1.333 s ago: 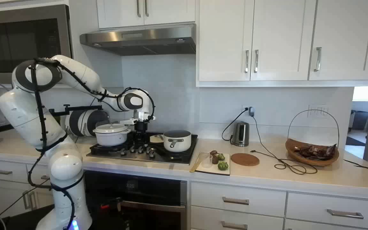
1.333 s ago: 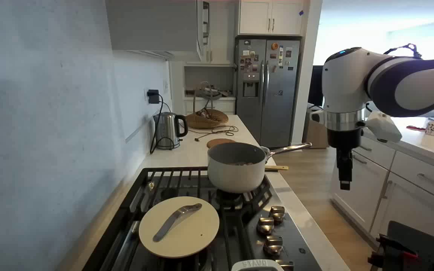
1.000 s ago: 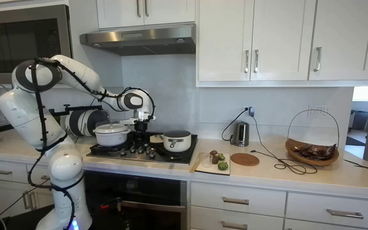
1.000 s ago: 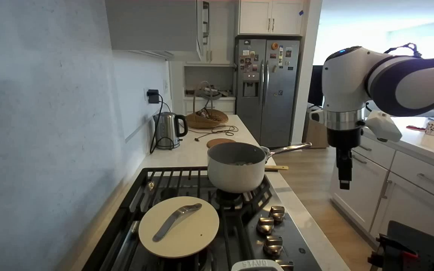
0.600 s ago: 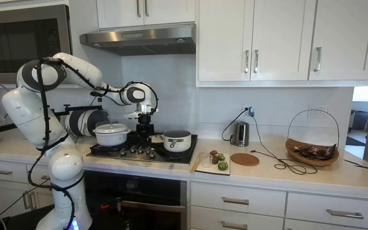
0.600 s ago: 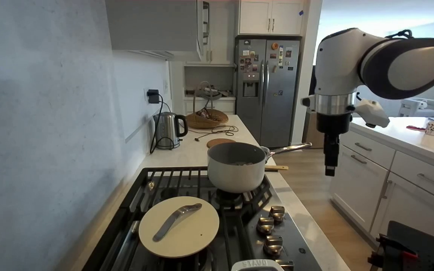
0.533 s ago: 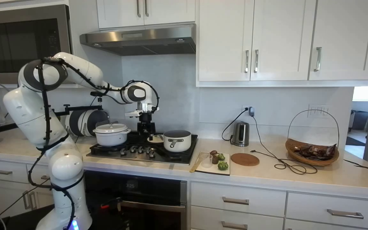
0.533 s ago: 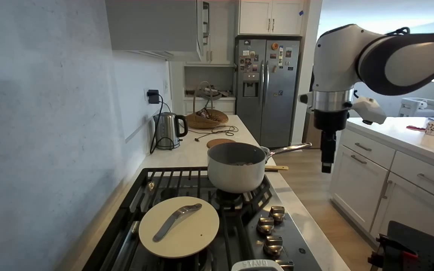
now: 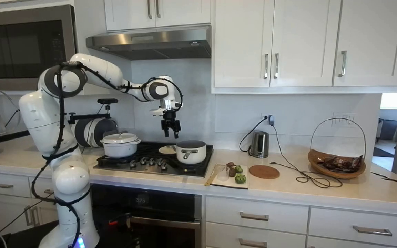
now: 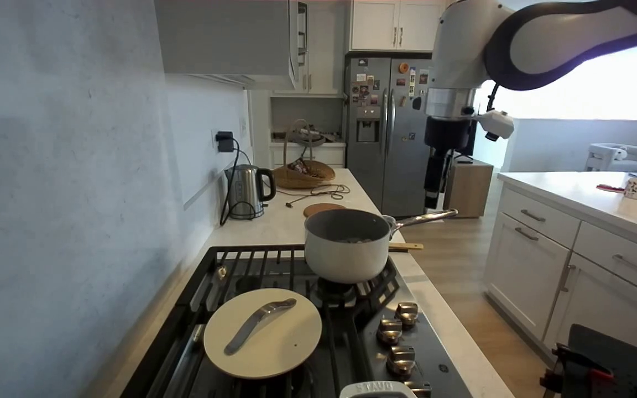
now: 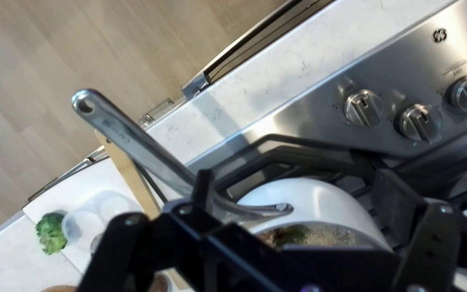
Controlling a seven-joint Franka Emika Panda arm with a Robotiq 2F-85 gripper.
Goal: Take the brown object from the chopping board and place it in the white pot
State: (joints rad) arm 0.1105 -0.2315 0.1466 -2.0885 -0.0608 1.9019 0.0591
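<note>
Dark-brown lumps [image 9: 232, 172] lie on the pale chopping board [image 9: 231, 185], beside green florets, in an exterior view. The white pot [image 9: 195, 156] stands on the stove's near-right burner. It has a grey inside and a long metal handle, and also shows in an exterior view [image 10: 346, 257]. In the wrist view the pot [image 11: 318, 198] holds something brownish and green, partly hidden by the gripper. My gripper [image 9: 171, 135] is open and empty, raised above and left of the pot. It shows edge-on in an exterior view [image 10: 432, 203], above the pot's handle.
A lidded white pot [image 9: 120, 146] stands on the stove's left. A cream lid [image 10: 263, 337] lies on the grates. On the board are a clear cup [image 9: 223, 173], a wooden utensil [image 9: 213, 175] and green florets [image 9: 240, 178]. A brown disc [image 9: 264, 172] and a kettle [image 9: 260, 144] stand right.
The arm has risen and moved right, towards the white pot and board side; against the other background it moved left and up. Pots and board items have not moved.
</note>
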